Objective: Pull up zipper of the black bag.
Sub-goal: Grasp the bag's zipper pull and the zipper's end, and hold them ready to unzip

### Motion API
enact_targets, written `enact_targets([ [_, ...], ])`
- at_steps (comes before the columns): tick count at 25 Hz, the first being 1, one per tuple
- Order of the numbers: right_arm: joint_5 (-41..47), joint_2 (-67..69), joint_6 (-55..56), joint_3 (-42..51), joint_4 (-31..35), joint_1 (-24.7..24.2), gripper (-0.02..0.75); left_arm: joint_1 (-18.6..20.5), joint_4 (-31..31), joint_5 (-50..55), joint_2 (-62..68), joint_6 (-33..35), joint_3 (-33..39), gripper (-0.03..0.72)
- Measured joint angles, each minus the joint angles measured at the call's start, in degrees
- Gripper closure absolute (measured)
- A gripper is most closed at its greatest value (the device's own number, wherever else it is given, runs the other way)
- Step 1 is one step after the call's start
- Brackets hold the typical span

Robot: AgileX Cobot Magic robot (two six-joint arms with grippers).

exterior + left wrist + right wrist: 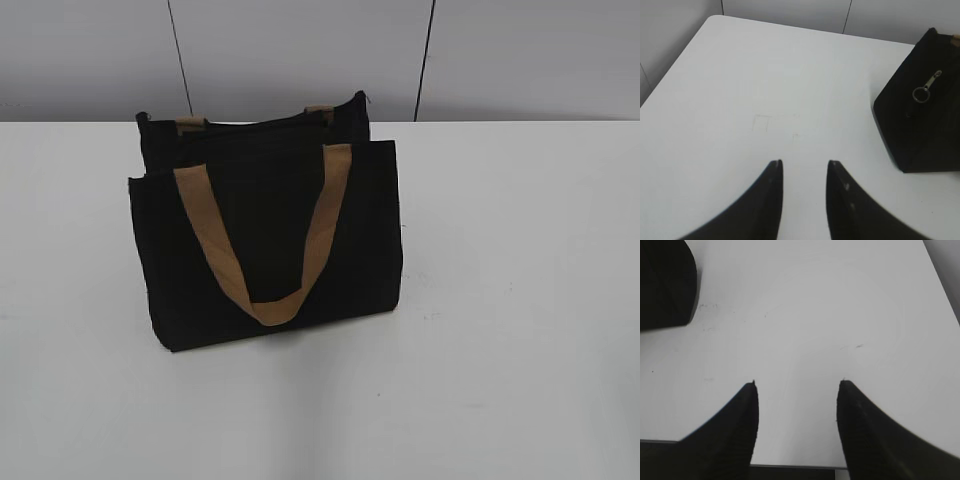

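Note:
The black bag (265, 240) stands upright on the white table (520, 300), left of centre, with a tan handle (265, 235) hanging down its front. Its zipper runs along the top edge (260, 121). In the left wrist view the bag's end (920, 115) shows at the right, with the silver pull tab and ring (925, 89) lying on it. My left gripper (804, 162) is open and empty over bare table, left of the bag. My right gripper (797, 384) is open and empty near the table's front edge; the bag's corner (665, 285) is at upper left. Neither gripper shows in the exterior view.
A grey panelled wall (300, 50) stands behind the table. The table's rounded far corner (715, 20) shows in the left wrist view, and its front edge (790, 466) in the right wrist view.

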Motion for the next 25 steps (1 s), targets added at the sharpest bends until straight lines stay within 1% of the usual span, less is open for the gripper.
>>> enact_targets([
  [16, 0.0, 0.0, 0.0, 0.0, 0.0, 0.0, 0.337, 0.0, 0.18, 0.0, 1.16, 0.0, 0.0, 0.459],
  [20, 0.0, 0.0, 0.0, 0.0, 0.0, 0.0, 0.337, 0.0, 0.08, -0.19, 6.78, 1.2, -1.53, 0.459],
  [23, 0.0, 0.0, 0.0, 0.0, 0.0, 0.0, 0.337, 0.0, -0.04, -1.08, 13.57, 4.34, -5.23, 0.454],
  [25, 0.0, 0.0, 0.0, 0.0, 0.0, 0.0, 0.337, 0.0, -0.16, -3.43, 18.73, 5.88, -7.32, 0.452],
])
